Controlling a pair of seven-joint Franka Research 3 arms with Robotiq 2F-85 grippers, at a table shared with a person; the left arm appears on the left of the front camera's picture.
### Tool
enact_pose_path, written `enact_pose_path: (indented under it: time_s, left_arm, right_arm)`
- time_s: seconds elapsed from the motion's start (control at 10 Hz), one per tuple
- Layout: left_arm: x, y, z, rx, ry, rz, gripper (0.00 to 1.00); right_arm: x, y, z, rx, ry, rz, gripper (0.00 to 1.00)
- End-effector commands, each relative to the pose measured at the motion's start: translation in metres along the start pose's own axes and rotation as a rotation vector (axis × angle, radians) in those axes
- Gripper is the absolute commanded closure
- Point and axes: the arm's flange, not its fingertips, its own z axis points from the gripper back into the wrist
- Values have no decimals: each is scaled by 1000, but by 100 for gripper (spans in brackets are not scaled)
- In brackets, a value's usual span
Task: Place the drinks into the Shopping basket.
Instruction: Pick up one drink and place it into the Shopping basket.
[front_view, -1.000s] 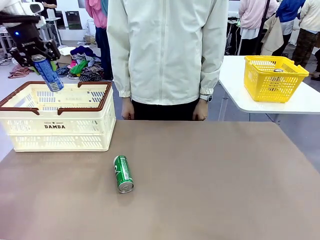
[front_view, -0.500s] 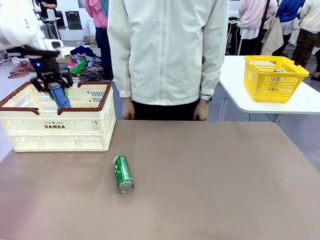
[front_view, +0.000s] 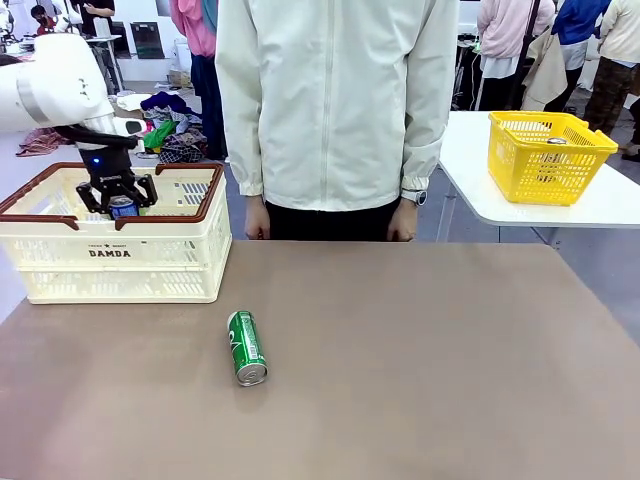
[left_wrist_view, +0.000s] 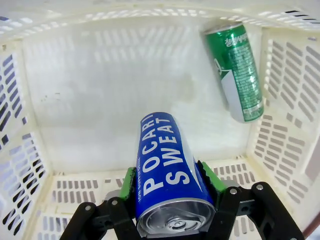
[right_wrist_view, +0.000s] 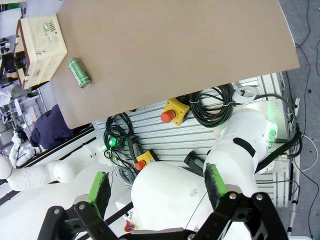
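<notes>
Drinks, front view: blue can (front_view: 123, 208) pinched in left gripper (front_view: 118, 197), low inside basket (front_view: 110, 262) at table's 10 o'clock, not released. Green can (front_view: 246, 347) on its side on table (front_view: 430, 380), at 5 o'clock from basket, untouched.
Left wrist: pads (left_wrist_view: 129, 181) clamped on blue can's sides, floor contact unclear. Second green can (left_wrist_view: 235, 70) lying in basket at 1 o'clock.
Right wrist: right gripper (right_wrist_view: 157, 187) off table, fingers spread, empty.
Estimate: one in, one ready to drop, one left.
</notes>
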Motion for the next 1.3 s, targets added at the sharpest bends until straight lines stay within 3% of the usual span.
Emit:
enact_pose_path:
  time_s: [0.0,0.3,0.4,0.5,0.6,1.2]
  left_arm:
    - [6,-5,8,55,2,20,100]
    - [10,-5,2,68,13,35,100]
    - [10,-6,1,67,13,32,84]
    - [10,-6,1,68,19,37,31]
    - [9,-6,1,72,17,40,0]
    - [2,-5,15,48,-28,18,0]
  right_arm:
    - [-9,-4,3,12,0,22,0]
    - [-9,-4,3,12,0,22,0]
    - [-9,-4,3,12,0,22,0]
    - [-9,-4,3,12,0,22,0]
    - [-9,-4,3,12,0,22,0]
    - [-9,-4,3,12,0,22,0]
